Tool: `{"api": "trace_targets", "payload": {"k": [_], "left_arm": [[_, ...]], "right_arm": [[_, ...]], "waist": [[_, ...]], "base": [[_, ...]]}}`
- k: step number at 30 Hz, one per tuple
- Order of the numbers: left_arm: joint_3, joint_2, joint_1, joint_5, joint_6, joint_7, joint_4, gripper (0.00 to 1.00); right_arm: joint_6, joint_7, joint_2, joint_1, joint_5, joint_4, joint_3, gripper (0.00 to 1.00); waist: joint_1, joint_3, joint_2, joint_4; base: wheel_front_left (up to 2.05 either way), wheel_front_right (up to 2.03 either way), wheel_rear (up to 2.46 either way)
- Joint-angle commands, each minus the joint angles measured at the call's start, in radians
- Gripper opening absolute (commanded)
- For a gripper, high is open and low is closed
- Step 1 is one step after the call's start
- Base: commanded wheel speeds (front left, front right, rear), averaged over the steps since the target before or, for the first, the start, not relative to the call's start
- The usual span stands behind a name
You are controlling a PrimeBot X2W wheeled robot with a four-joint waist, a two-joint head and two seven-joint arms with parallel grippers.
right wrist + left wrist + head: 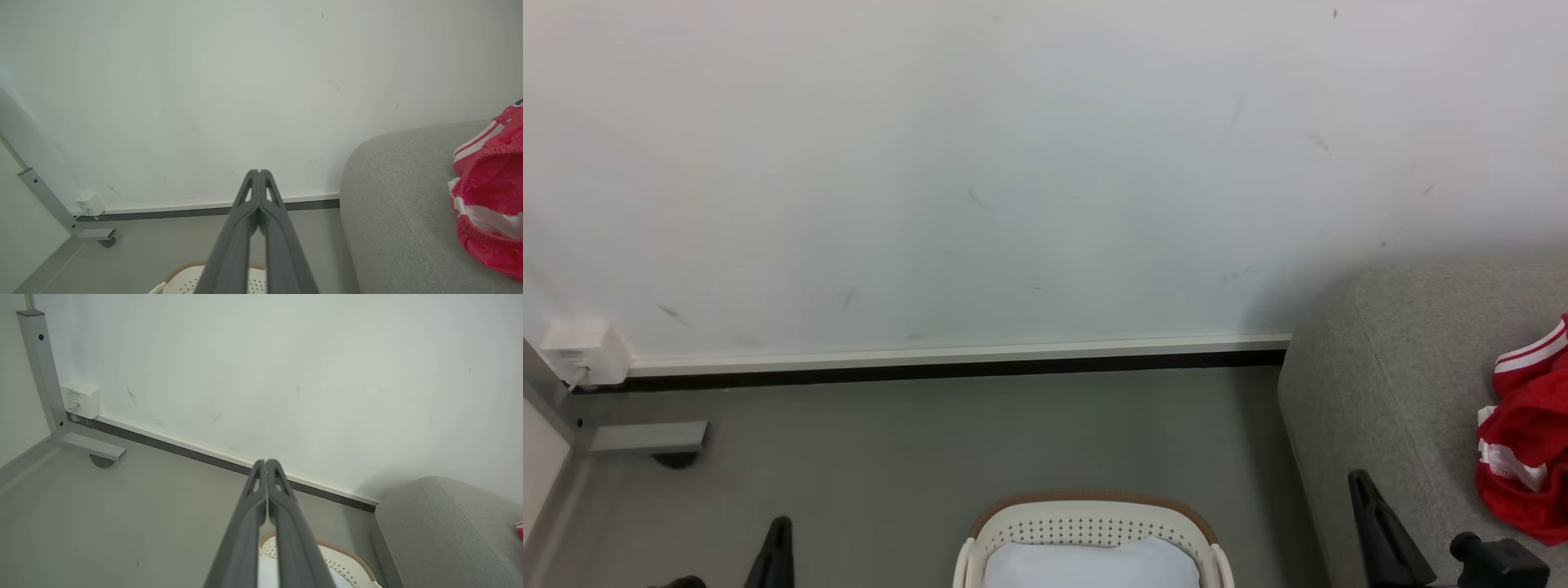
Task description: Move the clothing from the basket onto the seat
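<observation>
looks like an unfinished job to me: the big grey seat (1388, 392) already carries some clothing (1529, 457), well in from its rounded left end. the basket (1094, 524) sits on the floor just beside that end with a plain white cloth (1093, 565) in it. its near half is cut off though, so the next move calls for tilting down to check the leftovers. the clothing is a crumpled heap, long axis running roughly from the wall toward the robot, striped end pointing at the wall. left tool (266, 462) and right tool (258, 171) are both pinched shut, holding nothing.
</observation>
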Motion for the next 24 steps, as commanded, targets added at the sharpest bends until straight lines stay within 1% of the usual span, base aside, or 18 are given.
{"api": "trace_targets", "payload": {"k": [1,11,24], "left_arm": [[0.007,0.004,-0.027,-0.056,0.000,0.009,-0.019,0.00],[0.010,0.002,-0.041,-0.225,0.000,0.052,-0.029,0.00],[0.016,-0.001,-0.060,-0.416,0.000,0.104,-0.036,0.00]], "right_arm": [[0.000,0.010,0.000,-0.021,0.051,-0.015,-0.014,0.00],[0.000,0.053,0.001,-0.032,0.220,-0.016,-0.043,0.00],[-0.001,0.102,0.004,-0.044,0.412,-0.018,-0.078,0.00]], "waist": [[0.0000,0.001,-0.0001,0.001],[0.0000,0.005,-0.0001,0.005],[0.0000,0.011,-0.0001,0.010]], "base": [[0.00,0.00,0.00],[0.00,0.00,0.00],[0.00,0.00,0.00]]}}
